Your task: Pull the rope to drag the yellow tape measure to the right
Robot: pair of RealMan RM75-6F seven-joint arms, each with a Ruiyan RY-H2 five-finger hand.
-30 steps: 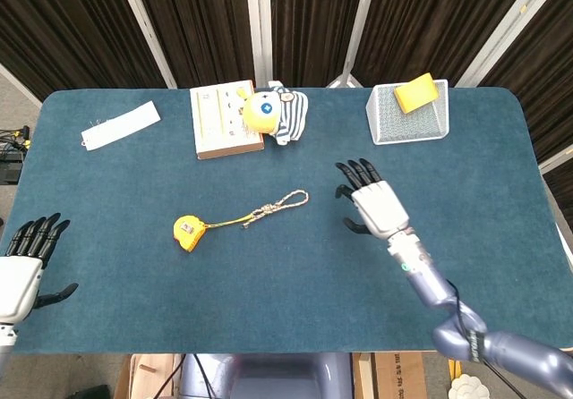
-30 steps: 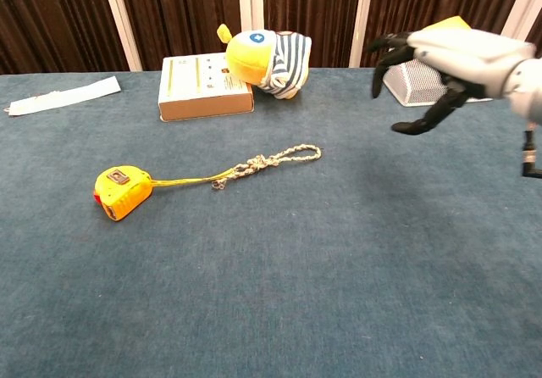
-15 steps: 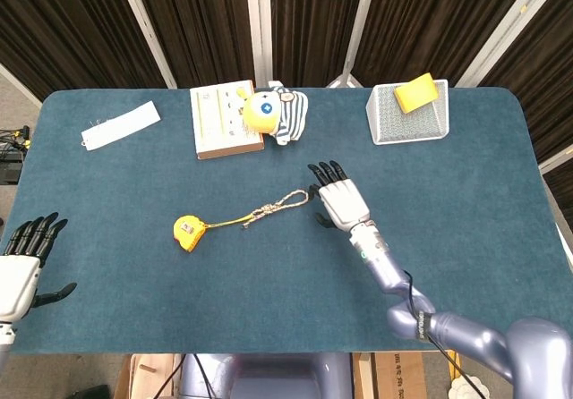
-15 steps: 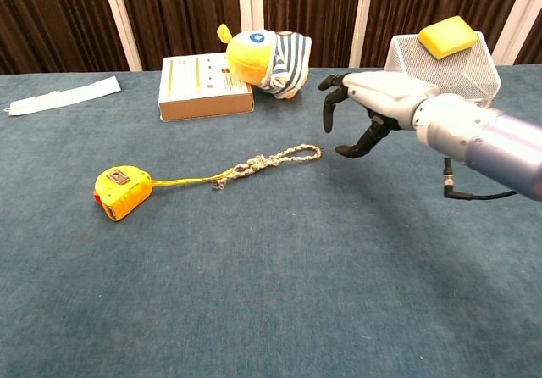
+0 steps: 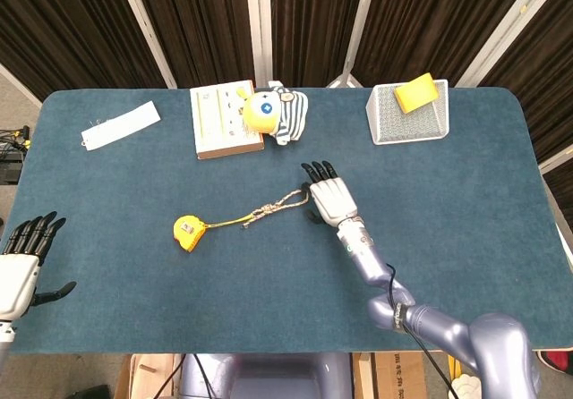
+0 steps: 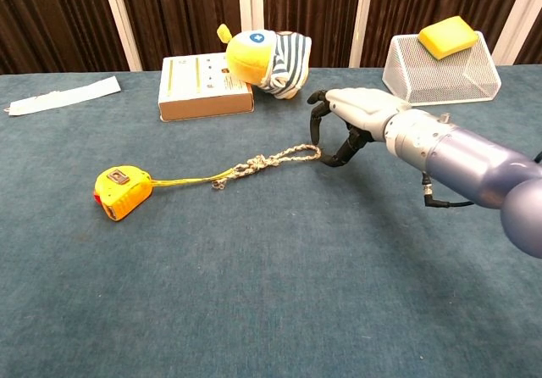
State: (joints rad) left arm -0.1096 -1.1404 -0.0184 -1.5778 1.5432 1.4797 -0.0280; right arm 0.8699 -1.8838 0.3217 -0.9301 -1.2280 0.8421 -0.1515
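Blue felt counter (image 5: 448, 238), yellow tape measure (image 5: 188, 232) left of center, its rope (image 5: 285, 202) trailing right. Rope looks soft and limp, measure probably light, so I'd pinch the end loop. Right hand (image 5: 329, 197) is right there, fingers (image 6: 315, 122) curled but holding nothing yet.

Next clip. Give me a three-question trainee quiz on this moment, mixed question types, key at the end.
1. True or false: the right hand already holds the rope.
2. Which end of the rope lies nearest the right hand? A) the looped end B) the end at the tape measure
3. What sits on top of the wire basket?

Key:
1. False. Its fingers hang apart at the loop, with no grip shown.
2. A.
3. A yellow sponge.
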